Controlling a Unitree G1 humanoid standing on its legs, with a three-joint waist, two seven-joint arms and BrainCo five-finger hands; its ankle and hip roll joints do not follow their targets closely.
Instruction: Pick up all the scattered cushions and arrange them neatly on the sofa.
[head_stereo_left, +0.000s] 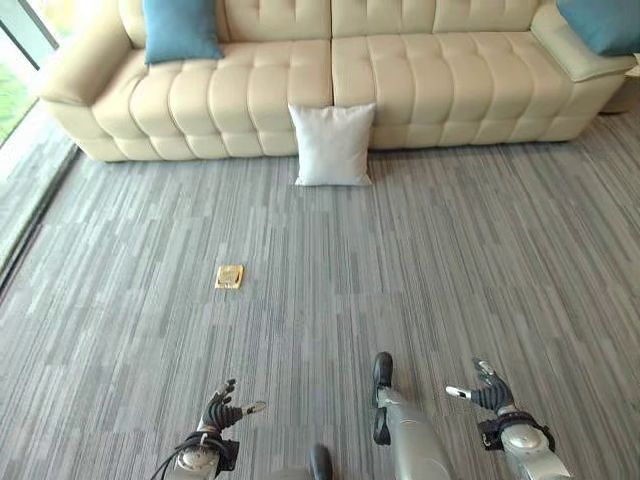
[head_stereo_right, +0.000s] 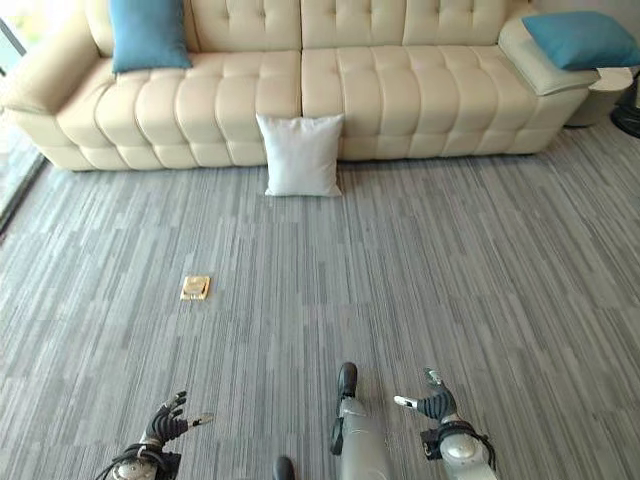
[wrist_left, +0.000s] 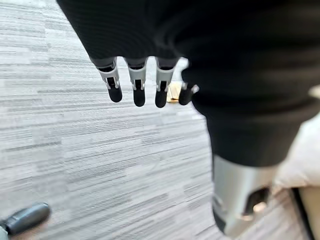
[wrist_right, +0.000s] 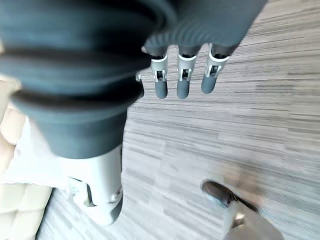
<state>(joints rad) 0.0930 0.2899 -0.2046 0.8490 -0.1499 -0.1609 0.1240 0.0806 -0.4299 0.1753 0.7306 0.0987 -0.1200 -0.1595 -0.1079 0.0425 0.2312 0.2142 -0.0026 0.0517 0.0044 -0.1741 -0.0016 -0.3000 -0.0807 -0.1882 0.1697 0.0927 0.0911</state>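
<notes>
Nearest the camera, the left robot hand (head_stereo_left: 222, 411) hangs low at the near left over the grey striped carpet (head_stereo_left: 450, 270), back upward, thumb pointing right. In its wrist view its fingers (wrist_left: 136, 87) hang straight and slightly spread, holding and touching nothing. The right robot hand (head_stereo_left: 487, 392) sits at the near right at much the same height, thumb pointing left toward the other hand. Its fingers (wrist_right: 182, 80) are also straight and loosely parted, with only carpet past them; it too is empty.

Between the hands and the sofa the carpet is open floor. A small tan square floor plate (head_stereo_left: 229, 276) lies on it, left of centre, well apart from both hands and from the cushions.

The white cushion (head_stereo_left: 332, 145) stands upright on the carpet at the far middle, leaning against the front of the cream tufted sofa (head_stereo_left: 440, 90), just where its two seat sections meet. It is well apart from both hands. A blue cushion (head_stereo_left: 181, 28) stands upright on the left end of the sofa seat, against the backrest. A second blue cushion (head_stereo_right: 583, 39) lies on the right end of the sofa. At the far left, a window (head_stereo_left: 22, 40) runs alongside the sofa's left arm.
</notes>
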